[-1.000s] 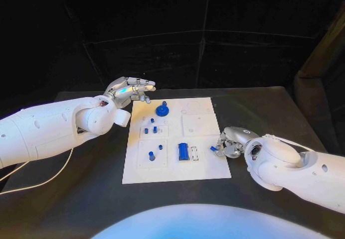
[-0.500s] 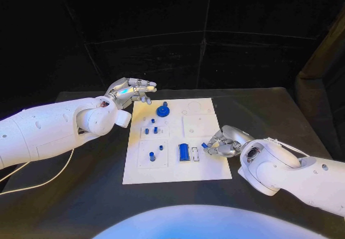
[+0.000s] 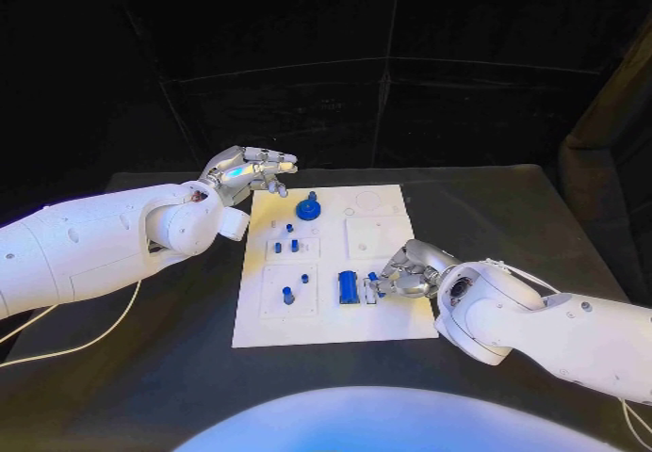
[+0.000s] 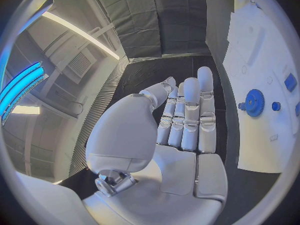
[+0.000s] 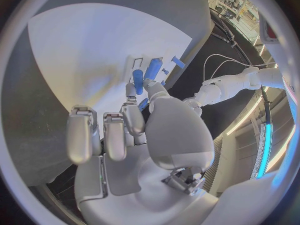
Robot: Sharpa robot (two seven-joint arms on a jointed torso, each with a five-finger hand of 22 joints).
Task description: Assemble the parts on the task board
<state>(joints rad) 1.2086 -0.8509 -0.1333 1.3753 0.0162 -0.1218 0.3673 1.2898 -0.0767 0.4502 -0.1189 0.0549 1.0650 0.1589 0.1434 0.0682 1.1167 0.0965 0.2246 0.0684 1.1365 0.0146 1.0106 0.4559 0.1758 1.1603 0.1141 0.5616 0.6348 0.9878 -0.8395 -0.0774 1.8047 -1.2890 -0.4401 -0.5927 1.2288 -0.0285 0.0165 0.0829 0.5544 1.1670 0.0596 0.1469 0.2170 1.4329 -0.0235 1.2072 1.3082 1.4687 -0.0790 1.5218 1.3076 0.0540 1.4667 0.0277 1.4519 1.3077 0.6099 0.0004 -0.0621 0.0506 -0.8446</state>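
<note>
The white task board (image 3: pixel 387 315) lies mid-table. On it are a blue gear (image 3: pixel 308 209), several small blue pegs (image 3: pixel 277 248) and a long blue block (image 3: pixel 347 286). My right hand (image 3: pixel 408 271) hovers over the board's right side, just beside the block, and pinches a small blue part (image 3: pixel 374 278). In the right wrist view the part (image 5: pixel 143 104) sits between thumb and finger, with the block (image 5: pixel 152 69) just beyond. My left hand (image 3: pixel 249 169) hangs over the table beside the board's far left corner, fingers apart and holding nothing. The left wrist view shows those fingers (image 4: pixel 190 116) straight, near the gear (image 4: pixel 254 102).
The black table (image 3: pixel 516 217) surrounds the board, with bare surface to the right and front. A pale cable (image 3: pixel 82 339) trails under my left arm at the table's left side. Square recesses (image 3: pixel 377 235) mark the board's right half.
My right hand has moved left from the board's right edge over the board, carrying the small blue part up to the long block. The left hand has stayed put.
</note>
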